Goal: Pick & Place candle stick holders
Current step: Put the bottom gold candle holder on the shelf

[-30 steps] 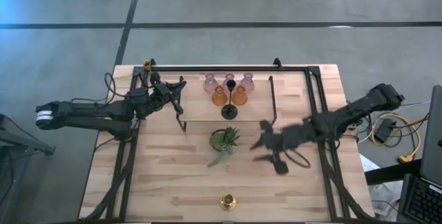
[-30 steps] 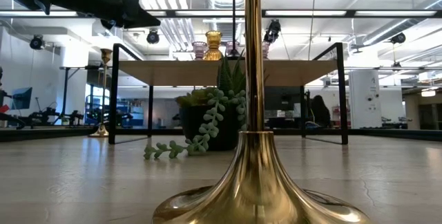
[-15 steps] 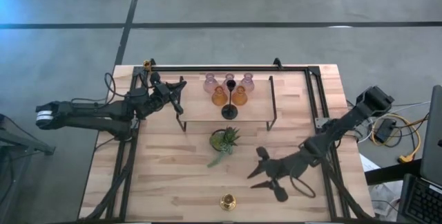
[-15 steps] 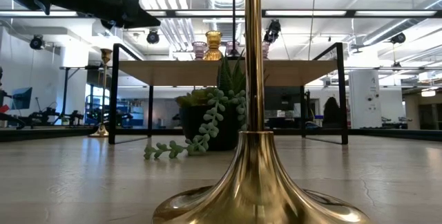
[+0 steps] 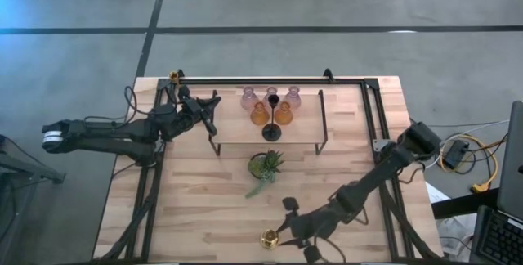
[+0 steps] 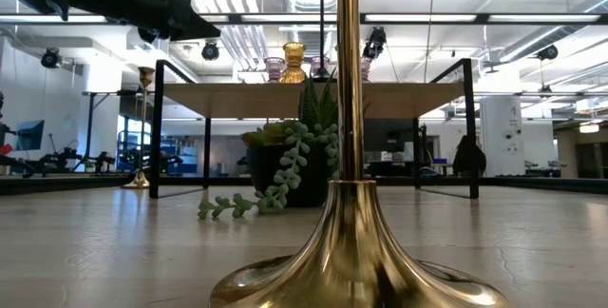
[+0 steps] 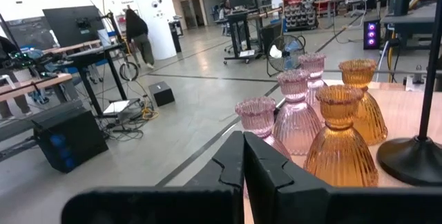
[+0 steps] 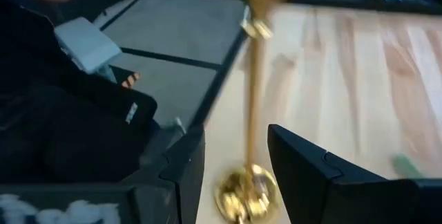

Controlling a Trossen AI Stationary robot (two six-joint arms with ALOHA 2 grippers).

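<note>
Showing no writing: brass candle stick holder point(image 5: 269, 238)

We see a pale wooden table point(image 5: 204, 199) carrying a raised shelf point(image 5: 245, 132) on black legs. Directly on the boards, a brass candle stick holder point(image 5: 269, 238) stands just in front of the right gripper point(image 5: 286, 231). A small green potted plant point(image 5: 266, 165) sits farther off, between that holder and the shelf.
</note>
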